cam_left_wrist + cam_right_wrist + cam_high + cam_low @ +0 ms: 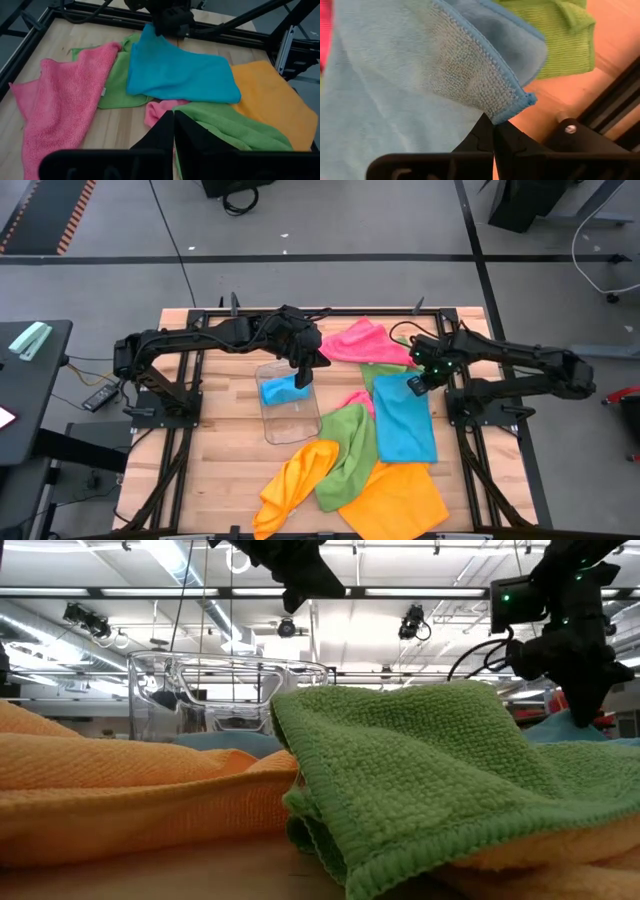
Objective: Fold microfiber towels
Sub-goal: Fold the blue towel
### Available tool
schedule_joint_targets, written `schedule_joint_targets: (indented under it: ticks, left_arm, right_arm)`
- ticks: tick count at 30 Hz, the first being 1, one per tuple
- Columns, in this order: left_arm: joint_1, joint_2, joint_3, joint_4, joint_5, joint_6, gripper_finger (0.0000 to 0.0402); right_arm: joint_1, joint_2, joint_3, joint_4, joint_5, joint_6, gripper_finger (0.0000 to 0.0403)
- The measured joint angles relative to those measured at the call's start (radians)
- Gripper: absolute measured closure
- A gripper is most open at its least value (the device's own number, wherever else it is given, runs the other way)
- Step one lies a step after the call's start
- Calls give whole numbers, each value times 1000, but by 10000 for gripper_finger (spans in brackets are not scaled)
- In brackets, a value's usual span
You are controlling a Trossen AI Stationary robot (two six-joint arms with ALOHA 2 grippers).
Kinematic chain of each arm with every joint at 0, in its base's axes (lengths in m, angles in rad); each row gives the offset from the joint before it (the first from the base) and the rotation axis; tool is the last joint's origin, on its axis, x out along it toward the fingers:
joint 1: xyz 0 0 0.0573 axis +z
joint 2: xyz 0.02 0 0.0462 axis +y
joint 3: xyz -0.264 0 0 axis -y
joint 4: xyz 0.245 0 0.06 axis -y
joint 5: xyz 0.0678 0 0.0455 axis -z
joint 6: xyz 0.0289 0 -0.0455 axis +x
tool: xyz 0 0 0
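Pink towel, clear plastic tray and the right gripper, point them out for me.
pink towel (pixel 362 340): high view, its middle.
clear plastic tray (pixel 292 418): high view, its bare floor.
right gripper (pixel 493 128): right wrist view, fingertips pinching the blue towel's (pixel 420 75) edge.

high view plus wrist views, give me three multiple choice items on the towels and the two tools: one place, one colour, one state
1. Where is the small folded blue towel?
A. in the clear tray
B. on the floor
C. on the orange towel

2. What colour is the towel at the right tool?
A. pink
B. blue
C. orange

3. How is the left tool?
A. shut on a green towel
B. wide open
C. shut, empty

Key: 1 A, it lies inside the tray walls; 2 B, a blue towel edge sits pinched there; 3 C, fingers meet with nothing between.
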Motion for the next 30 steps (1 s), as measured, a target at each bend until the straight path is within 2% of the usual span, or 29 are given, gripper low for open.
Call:
schedule_joint_targets:
  ticks: [5,12,20,30]
  left_arm:
    - [0,0,0,-1,0,0,391]
    - [0,0,0,-1,0,-1,376]
    - [0,0,0,-1,0,-2,391]
    - [-22,0,0,-1,1,-47,368]
  right_arm:
    - [-26,35,0,-14,20,-23,402]
    - [-32,69,0,-18,70,-44,402]
    - [-32,107,0,-10,74,-53,397]
    - [-44,105,0,-17,58,-51,305]
